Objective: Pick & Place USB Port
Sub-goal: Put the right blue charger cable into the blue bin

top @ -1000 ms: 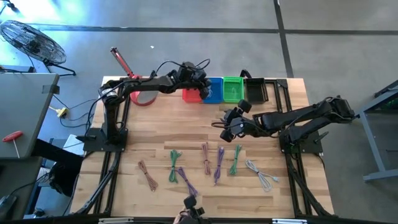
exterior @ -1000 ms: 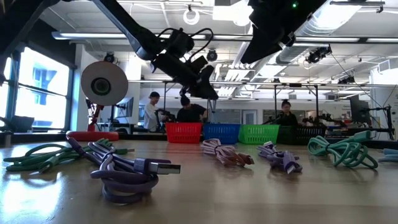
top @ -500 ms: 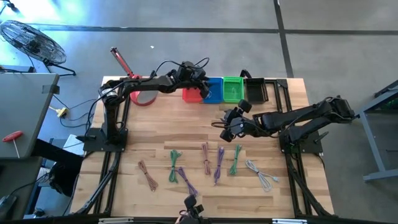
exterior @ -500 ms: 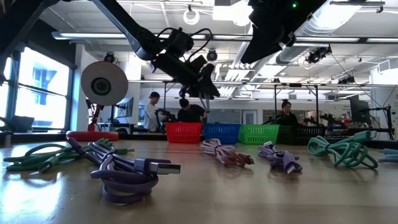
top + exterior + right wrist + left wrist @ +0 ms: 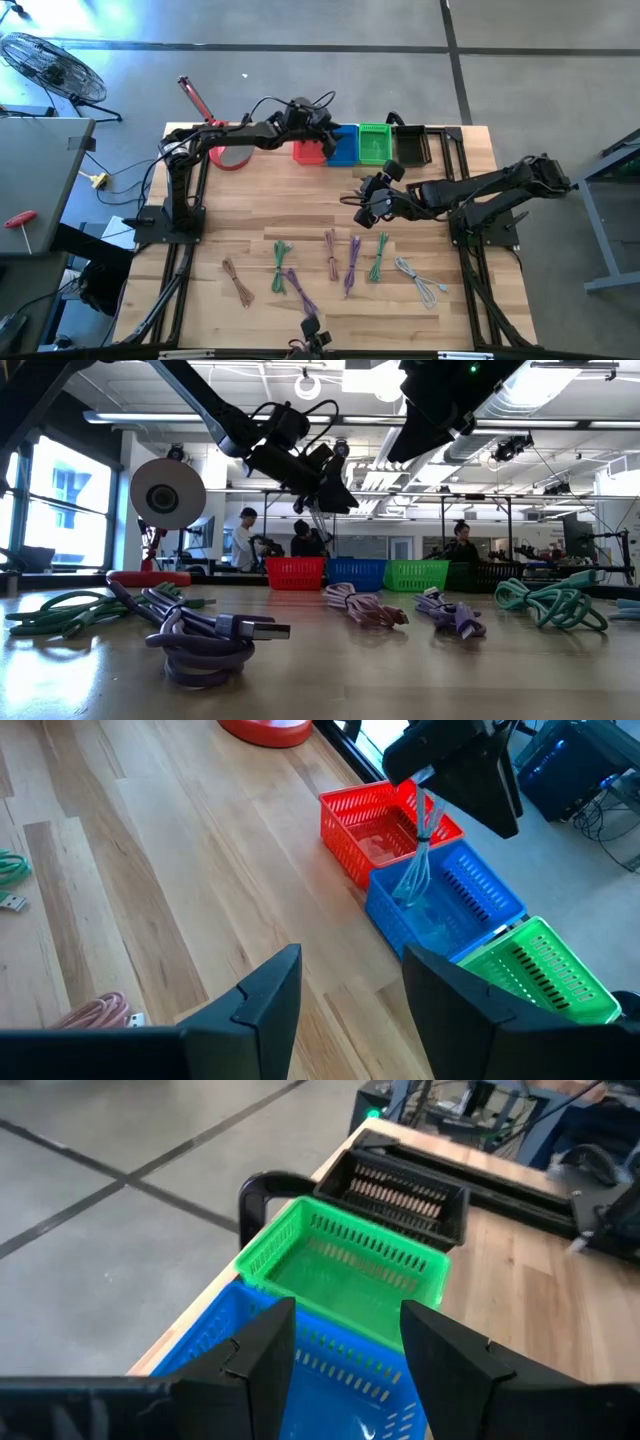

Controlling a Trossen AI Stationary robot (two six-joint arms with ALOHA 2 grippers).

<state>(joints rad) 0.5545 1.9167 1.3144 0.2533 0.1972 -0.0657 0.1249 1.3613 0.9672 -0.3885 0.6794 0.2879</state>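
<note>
My left gripper [image 5: 328, 130] hovers open above the blue basket [image 5: 450, 910] at the table's far edge. Below it a light blue USB cable [image 5: 418, 860] stands nearly upright, its lower end inside the blue basket. In the left wrist view nothing lies between the left gripper's fingers [image 5: 345, 1315], only the blue basket [image 5: 330, 1370] and the green basket [image 5: 345, 1265]. My right gripper [image 5: 362, 208] waits open over the middle of the table, holding nothing [image 5: 350, 965]. Several coiled cables [image 5: 352, 262] lie toward the near edge. My left gripper stands open over the light blue cable's upper end [image 5: 427, 802]. I cannot tell whether a finger still touches it. The cable's lower end rests in the blue basket.
Red [image 5: 309, 150], blue [image 5: 343, 145], green [image 5: 375, 143] and black [image 5: 411, 145] baskets stand in a row along the far edge. A red round object [image 5: 232, 158] sits at the far left. Green, purple, brown and white cables [image 5: 200, 630] are spread over the near half.
My left gripper has opened above the blue basket and tipped slightly. The light blue cable has sunk below its fingers, with its lower end now down in the basket.
</note>
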